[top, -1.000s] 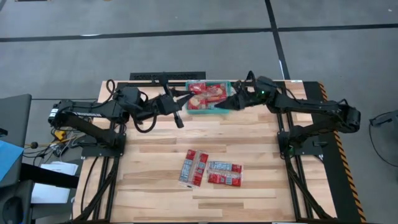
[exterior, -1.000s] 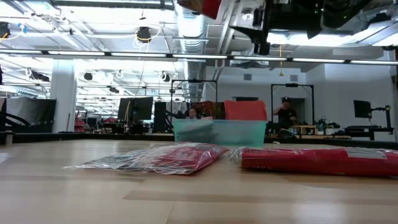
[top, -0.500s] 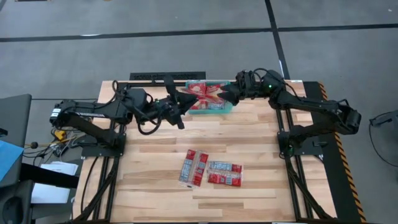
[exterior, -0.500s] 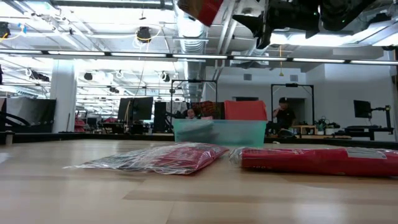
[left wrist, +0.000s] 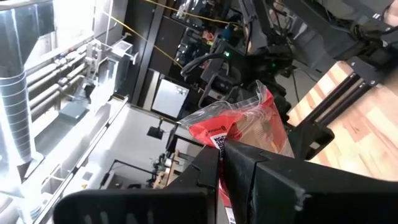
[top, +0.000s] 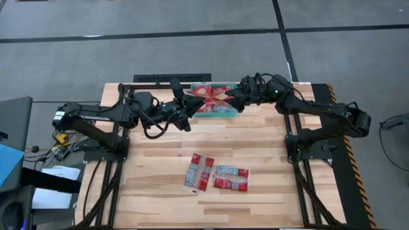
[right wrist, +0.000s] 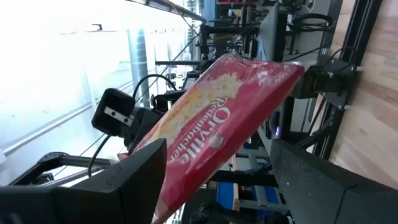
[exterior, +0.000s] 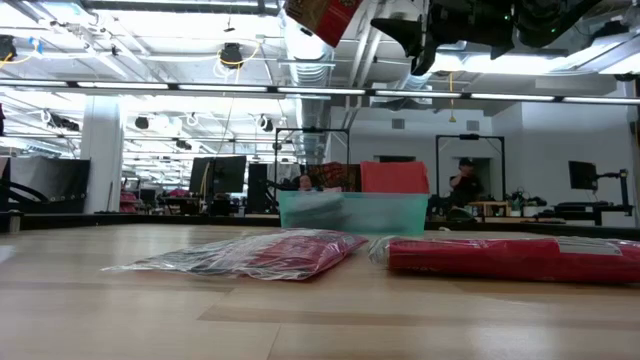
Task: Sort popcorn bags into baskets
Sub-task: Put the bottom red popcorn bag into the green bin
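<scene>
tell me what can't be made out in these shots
- Basket contents: in the high view the raised popcorn bag and both grippers cover them; in the low view the translucent wall blurs them.
- Left gripper: shut on that bag.
- Right gripper: open around the bag's other end; contact unclear.
- Print on the table bags: too small in the high view.
- Person in the low view: far, indistinct.

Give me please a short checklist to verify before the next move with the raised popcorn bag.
1. Left gripper shut on the popcorn bag: ok.
2. Right gripper fingers open on either side of the bag: ok.
3. Bag lifted clear of the table: ok.
4. Bag is over the basket: ok.
5. Room left in the basket: cannot tell.
6. All bags sorted: not ok; packets lie on the table.
</scene>
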You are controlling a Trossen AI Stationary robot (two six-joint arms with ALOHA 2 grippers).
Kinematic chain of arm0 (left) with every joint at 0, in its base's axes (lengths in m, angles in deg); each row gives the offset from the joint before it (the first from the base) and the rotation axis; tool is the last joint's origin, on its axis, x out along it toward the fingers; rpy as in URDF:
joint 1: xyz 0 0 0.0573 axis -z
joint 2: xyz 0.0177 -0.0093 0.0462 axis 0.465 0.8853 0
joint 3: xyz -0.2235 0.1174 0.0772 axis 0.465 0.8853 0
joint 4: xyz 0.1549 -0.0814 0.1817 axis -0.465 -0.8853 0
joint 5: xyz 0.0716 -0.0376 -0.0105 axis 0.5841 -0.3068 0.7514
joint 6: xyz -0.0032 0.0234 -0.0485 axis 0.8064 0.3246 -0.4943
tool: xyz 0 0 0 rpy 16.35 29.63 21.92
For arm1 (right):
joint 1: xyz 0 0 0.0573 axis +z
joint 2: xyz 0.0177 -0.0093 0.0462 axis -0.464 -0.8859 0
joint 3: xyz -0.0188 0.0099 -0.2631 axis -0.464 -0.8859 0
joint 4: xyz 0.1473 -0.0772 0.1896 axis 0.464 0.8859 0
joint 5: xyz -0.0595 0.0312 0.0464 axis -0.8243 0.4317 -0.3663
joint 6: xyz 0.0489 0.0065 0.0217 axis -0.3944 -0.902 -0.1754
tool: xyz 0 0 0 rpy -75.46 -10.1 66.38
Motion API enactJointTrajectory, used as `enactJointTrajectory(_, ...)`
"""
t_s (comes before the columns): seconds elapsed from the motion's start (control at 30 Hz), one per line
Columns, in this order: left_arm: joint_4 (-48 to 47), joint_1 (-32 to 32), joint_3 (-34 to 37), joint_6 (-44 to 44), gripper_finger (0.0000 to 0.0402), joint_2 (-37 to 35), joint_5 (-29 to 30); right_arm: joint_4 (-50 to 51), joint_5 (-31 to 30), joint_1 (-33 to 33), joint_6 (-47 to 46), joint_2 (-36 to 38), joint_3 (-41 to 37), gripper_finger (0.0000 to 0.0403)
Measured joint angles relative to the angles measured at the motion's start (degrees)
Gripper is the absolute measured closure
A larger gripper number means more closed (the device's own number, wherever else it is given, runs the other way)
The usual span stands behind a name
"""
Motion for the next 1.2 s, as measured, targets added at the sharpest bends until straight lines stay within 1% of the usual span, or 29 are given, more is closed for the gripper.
enactJointTrajectory(0.2,1.75,-0.46,0.0,1.51,0.0401,0.96,-1.0,0.04,-0.56,0.95,-0.65,0.0,0.0,0.0093)
enactJointTrajectory(0.4,2.68,-1.14,0.0,3.18,0.0401,3.76,-2.01,-0.21,-1.92,2.03,-1.03,0.0,-0.02,0.0093)
enactJointTrajectory(0.63,7.55,-1.11,0.0,6.39,0.0401,6.55,-2.39,-0.71,-2.06,2.01,-1.38,-0.04,-0.11,0.0093)
enactJointTrajectory(0.9,8.16,-2.06,0.0,7.07,0.0401,6.6,-2.51,-0.86,-1.29,2.67,-1.55,-0.04,-0.11,0.012)
enactJointTrajectory(1.0,8.61,-2.38,0.0,8.92,0.0401,6.6,-2.51,-0.72,-0.83,3.46,-1.58,-0.04,-0.11,0.0121)
enactJointTrajectory(1.2,8.53,-2.7,0.0,8.78,0.0401,6.6,-3.75,-0.93,-0.07,4.0,-1.64,-0.04,-0.09,0.0121)
